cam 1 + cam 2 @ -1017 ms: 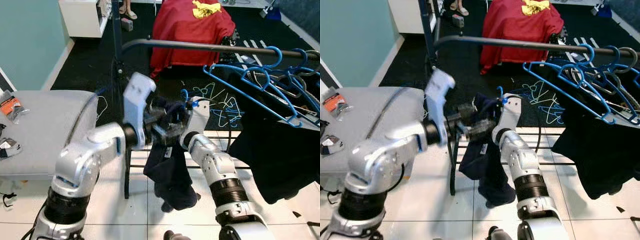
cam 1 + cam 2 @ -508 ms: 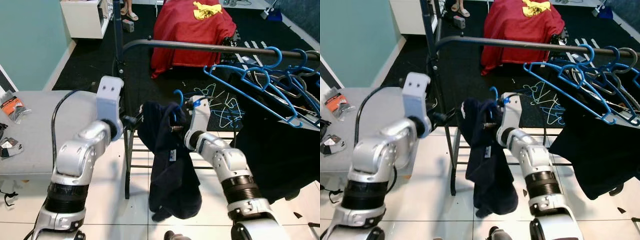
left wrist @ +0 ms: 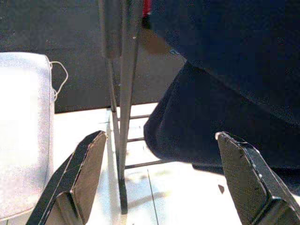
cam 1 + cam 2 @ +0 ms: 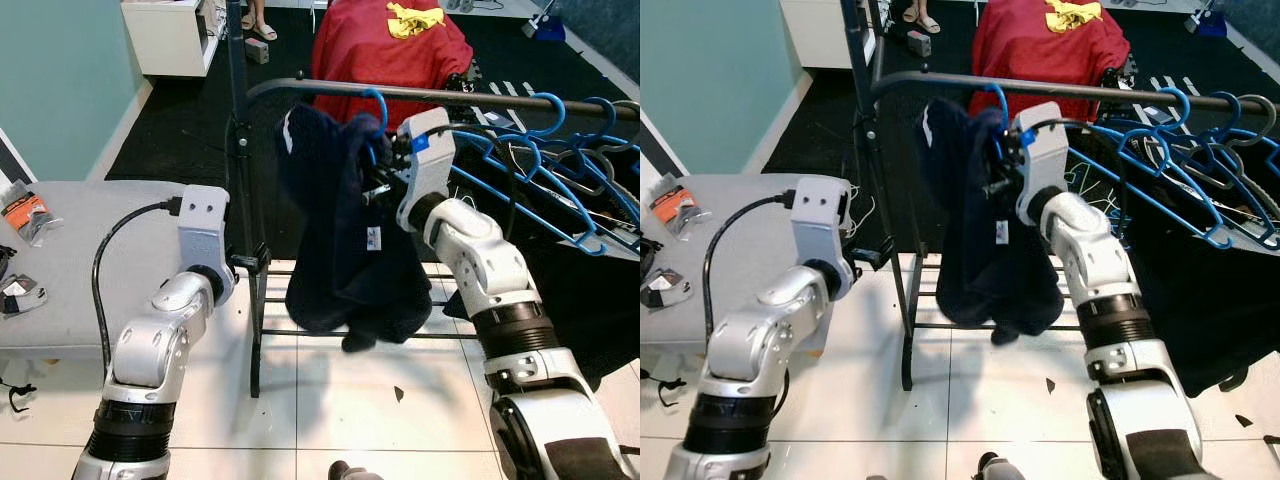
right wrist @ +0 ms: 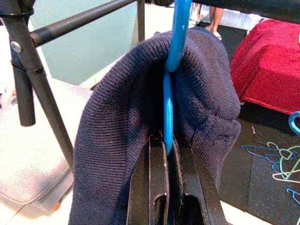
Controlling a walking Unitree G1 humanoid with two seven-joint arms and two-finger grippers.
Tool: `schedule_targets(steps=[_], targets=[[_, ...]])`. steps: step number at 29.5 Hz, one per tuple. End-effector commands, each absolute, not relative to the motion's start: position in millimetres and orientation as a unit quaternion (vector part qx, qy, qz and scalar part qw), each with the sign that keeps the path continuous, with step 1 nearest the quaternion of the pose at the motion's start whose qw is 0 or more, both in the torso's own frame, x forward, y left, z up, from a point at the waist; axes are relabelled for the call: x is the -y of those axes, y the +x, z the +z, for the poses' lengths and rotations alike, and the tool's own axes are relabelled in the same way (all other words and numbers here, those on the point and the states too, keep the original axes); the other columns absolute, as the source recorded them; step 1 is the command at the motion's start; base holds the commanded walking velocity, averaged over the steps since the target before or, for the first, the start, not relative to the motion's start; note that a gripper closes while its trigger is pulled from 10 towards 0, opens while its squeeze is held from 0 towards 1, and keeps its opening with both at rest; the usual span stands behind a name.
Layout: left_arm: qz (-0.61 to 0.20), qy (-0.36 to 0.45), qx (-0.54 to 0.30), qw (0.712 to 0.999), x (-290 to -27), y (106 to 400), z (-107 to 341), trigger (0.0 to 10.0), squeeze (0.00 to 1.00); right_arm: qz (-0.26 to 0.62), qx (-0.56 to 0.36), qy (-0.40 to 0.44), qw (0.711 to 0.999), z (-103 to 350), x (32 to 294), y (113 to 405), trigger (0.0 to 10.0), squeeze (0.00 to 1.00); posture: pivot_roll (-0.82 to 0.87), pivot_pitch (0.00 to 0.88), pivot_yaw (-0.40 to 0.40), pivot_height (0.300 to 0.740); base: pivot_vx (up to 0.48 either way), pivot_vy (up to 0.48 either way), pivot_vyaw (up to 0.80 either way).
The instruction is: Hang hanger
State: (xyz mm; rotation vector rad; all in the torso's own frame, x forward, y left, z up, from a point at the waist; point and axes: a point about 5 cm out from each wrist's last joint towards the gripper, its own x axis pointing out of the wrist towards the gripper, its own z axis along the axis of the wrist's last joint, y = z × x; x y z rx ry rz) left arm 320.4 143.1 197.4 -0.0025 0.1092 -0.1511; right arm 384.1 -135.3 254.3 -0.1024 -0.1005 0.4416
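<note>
Upper centre of the head views, the right end effector [image 5: 165,187] is clamped on the blue hanger [image 5: 172,70] carrying a navy sweater [image 4: 340,220], just under the rail [image 4: 480,97]. The left end effector [image 3: 164,183] is spread wide, empty, beside the rack's post [image 4: 238,150].

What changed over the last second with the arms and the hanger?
The right gripper, shut on the blue hanger, raised it and the navy sweater to the rail. The left gripper let go of the sweater and drew back, jaws open. The other hangers stayed put.
</note>
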Motion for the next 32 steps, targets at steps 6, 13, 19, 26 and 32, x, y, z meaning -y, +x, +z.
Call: schedule_targets(steps=[6,13,19,26,32], targets=[[-0.103,0.005,-0.054,0.993,-137,313,194,10.0,0.00,0.199,0.093,-0.047,0.974,278,145,396,10.0,0.00,-0.03,0.156,-0.036,0.740,0.000,0.000,0.00],[-0.188,0.004,-0.020,0.982,-123,304,207,10.0,0.00,0.175,0.069,-0.039,0.981,289,152,416,10.0,0.00,-0.01,0.174,-0.030,0.740,0.000,0.000,0.00],[-0.230,0.006,0.016,0.973,-115,295,219,10.0,0.00,0.168,0.064,-0.037,0.983,300,155,421,10.0,0.00,0.00,0.196,-0.035,0.740,0.000,0.000,0.00],[-0.246,-0.001,0.035,0.969,-117,287,229,10.0,0.00,0.162,0.050,-0.037,0.985,303,159,425,10.0,0.00,0.02,0.217,-0.038,0.740,0.000,0.000,0.00],[-0.249,-0.001,0.035,0.968,-118,286,229,10.0,0.00,0.158,0.049,-0.041,0.985,304,159,426,10.0,0.00,0.03,0.219,-0.038,0.740,0.000,0.000,0.00]])
